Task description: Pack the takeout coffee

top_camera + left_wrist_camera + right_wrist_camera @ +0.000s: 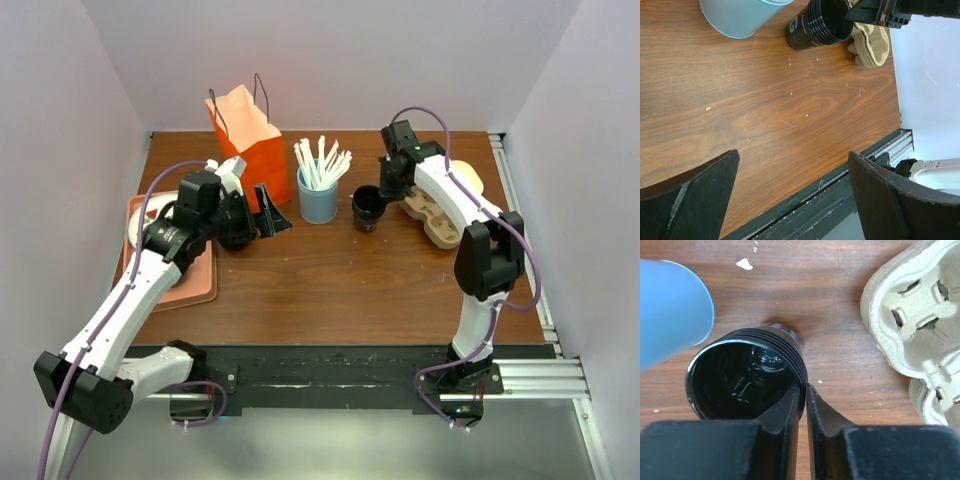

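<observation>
Left tool (274, 215) hangs with its jaws spread wide and holding nothing, beside the orange bag (250, 145). Right of the blue straw holder (318, 203), the takeout coffee (367, 210), apparently lidless, stands on the surface (330, 280). The right tool (804, 390) pinches its rim, near the pulp carrier (435, 218).

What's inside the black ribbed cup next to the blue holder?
The black ribbed plastic cup looks empty: glossy walls, embossed base. One finger of the right pincer dips inside the rim; it hides the near wall.
</observation>
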Available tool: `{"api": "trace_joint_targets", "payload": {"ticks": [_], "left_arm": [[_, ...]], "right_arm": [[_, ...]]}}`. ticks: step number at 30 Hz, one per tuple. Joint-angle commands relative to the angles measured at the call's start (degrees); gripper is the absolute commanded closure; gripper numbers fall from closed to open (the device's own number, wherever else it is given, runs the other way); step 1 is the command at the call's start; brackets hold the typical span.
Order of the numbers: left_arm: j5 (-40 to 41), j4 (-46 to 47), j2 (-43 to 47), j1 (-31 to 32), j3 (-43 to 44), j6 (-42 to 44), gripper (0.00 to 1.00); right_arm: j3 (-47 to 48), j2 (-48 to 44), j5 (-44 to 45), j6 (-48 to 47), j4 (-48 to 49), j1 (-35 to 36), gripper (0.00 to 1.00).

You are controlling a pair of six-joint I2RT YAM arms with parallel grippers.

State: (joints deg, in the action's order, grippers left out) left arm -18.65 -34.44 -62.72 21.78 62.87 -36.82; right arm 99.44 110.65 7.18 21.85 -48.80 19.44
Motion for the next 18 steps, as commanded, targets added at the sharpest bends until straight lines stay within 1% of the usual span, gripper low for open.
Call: {"api": "trace_joint_targets", "payload": {"ticks": [1, 4, 5, 6, 7, 8, 10, 13, 15, 18], "left_arm": [[-0.6, 1.7, -0.2, 0.2, 1.0, 0.8, 0.05], [-0.7, 1.7, -0.2, 0.2, 1.0, 0.8, 0.05], [-0.7, 1.7, -0.3, 0.2, 1.0, 0.7, 0.05], [-0.7, 1.8, -0.3, 0.2, 1.0, 0.6, 0.05], [-0.8, 1.9, -0.4, 0.2, 1.0, 0.6, 0.05], [-0.9, 2.0, -0.4, 0.2, 1.0, 0.5, 0.05], [-0.9, 2.1, -0.5, 0.2, 0.9, 0.4, 0.05], [-1.1, 2.3, -0.5, 0.2, 0.9, 0.3, 0.05], [-1.1, 2.3, -0.5, 0.2, 0.8, 0.4, 0.05], [-1.2, 2.2, -0.3, 0.2, 0.7, 0.3, 0.05]], "right_arm": [[2.7, -0.4, 2.4, 0.2, -1.7, -0.2, 0.91], [3.2, -0.8, 2.6, 0.0, -1.7, -0.3, 0.93], [3.8, -0.8, 2.6, -0.1, -1.7, -0.2, 0.92], [4.2, -0.6, 2.7, -0.2, -2.2, -0.2, 0.90], [4.4, -0.6, 2.6, -0.1, -2.5, -0.2, 0.83], [5.1, -0.4, 2.8, -0.1, -2.8, -0.2, 0.80], [5.5, -0.2, 3.0, -0.1, -3.1, -0.2, 0.79], [6.2, 0.0, 2.6, -0.2, -3.2, -0.2, 0.80], [6.2, 0.2, 2.1, -0.2, -3.1, -0.2, 0.83], [6.1, 0.4, 2.2, -0.1, -3.2, -0.2, 0.85]]}}
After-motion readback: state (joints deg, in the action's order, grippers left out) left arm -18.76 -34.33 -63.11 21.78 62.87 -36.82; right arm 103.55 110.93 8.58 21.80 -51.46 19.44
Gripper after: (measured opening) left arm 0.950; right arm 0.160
